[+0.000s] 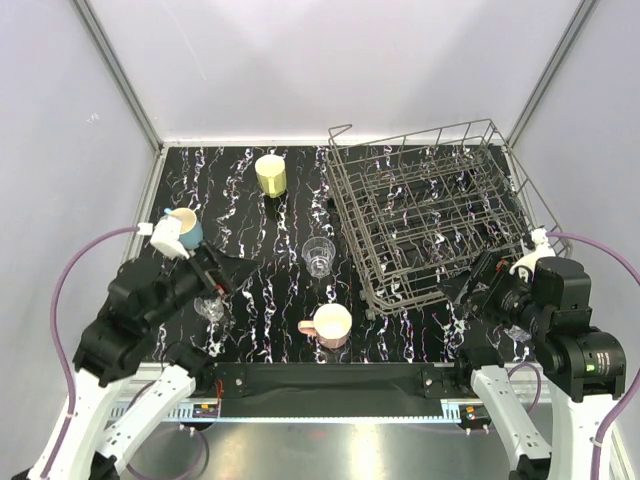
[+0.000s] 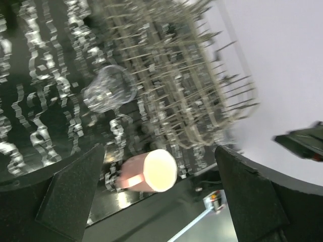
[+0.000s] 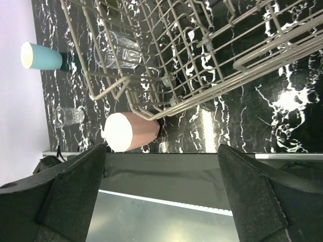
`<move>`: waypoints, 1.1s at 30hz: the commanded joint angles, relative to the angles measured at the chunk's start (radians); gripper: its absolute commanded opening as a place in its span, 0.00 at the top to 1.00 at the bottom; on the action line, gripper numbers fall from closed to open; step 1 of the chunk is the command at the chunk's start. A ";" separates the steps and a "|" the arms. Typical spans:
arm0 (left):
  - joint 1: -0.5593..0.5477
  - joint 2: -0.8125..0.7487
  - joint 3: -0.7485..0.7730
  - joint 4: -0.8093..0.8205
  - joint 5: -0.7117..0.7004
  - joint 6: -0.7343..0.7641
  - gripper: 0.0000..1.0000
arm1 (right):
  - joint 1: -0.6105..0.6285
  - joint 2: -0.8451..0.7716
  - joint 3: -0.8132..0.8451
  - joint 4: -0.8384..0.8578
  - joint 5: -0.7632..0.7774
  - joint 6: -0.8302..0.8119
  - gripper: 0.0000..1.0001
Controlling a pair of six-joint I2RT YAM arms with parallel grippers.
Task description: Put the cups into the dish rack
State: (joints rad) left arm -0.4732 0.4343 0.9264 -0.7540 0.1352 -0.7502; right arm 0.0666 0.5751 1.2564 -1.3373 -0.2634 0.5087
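Top external: left gripper (image 1: 220, 278), jaws spread, is facing pink handled mug (image 1: 330, 324) beside grey wire dish rack (image 1: 430, 215); centred rim grasp advised.

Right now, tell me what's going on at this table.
The job is loading cups into the wire rack, and no cup is in it yet. The left gripper and right gripper are both open and hold nothing. The yellow mug, blue mug, pink mug, a clear glass and a second glass by the left gripper all sit on the table.
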 commanded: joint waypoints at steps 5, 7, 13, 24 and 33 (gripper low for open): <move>-0.008 0.182 0.014 -0.025 0.089 0.078 0.08 | 0.085 0.025 -0.057 -0.027 -0.131 0.039 0.00; -0.054 0.222 0.003 -0.005 0.072 0.072 0.08 | 0.091 0.058 -0.039 -0.045 -0.093 0.005 0.00; -0.394 0.395 0.051 0.030 -0.200 0.026 0.08 | 0.127 0.180 0.044 -0.085 -0.033 -0.111 0.00; -0.826 0.673 0.089 0.171 -0.465 -0.037 0.16 | 0.130 0.298 0.081 -0.026 0.087 -0.142 0.00; -0.860 0.912 0.179 0.188 -0.447 0.072 0.28 | 0.130 0.252 0.074 -0.014 0.024 -0.133 0.00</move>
State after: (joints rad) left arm -1.3281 1.3010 1.0180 -0.6254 -0.2852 -0.7280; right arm 0.1890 0.8413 1.3048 -1.3590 -0.2295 0.3882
